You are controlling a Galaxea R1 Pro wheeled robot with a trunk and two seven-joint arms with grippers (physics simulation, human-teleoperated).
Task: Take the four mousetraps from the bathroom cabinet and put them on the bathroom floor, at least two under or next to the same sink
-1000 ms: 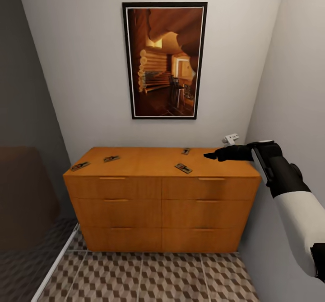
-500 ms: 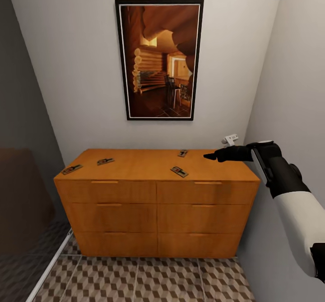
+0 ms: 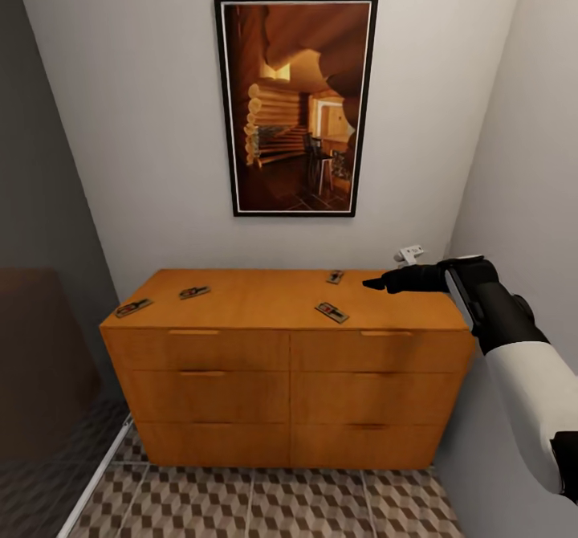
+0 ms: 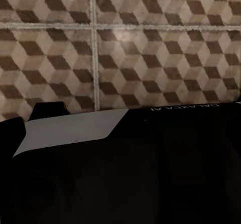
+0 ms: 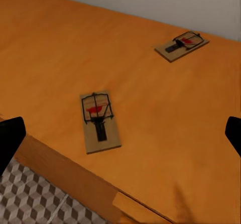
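Camera shifted | right jaws (image 3: 374, 283) spread, above cabinet (image 3: 281, 345) | mousetrap (image 3: 331, 311) just beside

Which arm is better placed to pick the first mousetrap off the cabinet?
Right: its gripper hangs open over the cabinet top beside the nearest mousetrap; the left wrist camera faces floor tiles.

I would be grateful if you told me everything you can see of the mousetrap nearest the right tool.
The mousetrap is a small flat rectangular board, wood-like and light brown, with a dark wire frame and a red patch on its upper face. It lies flat on the cabinet top near the front edge, turned at an angle to that edge. Nothing else touches it; the right tool hovers apart from it, and another mousetrap lies farther back.
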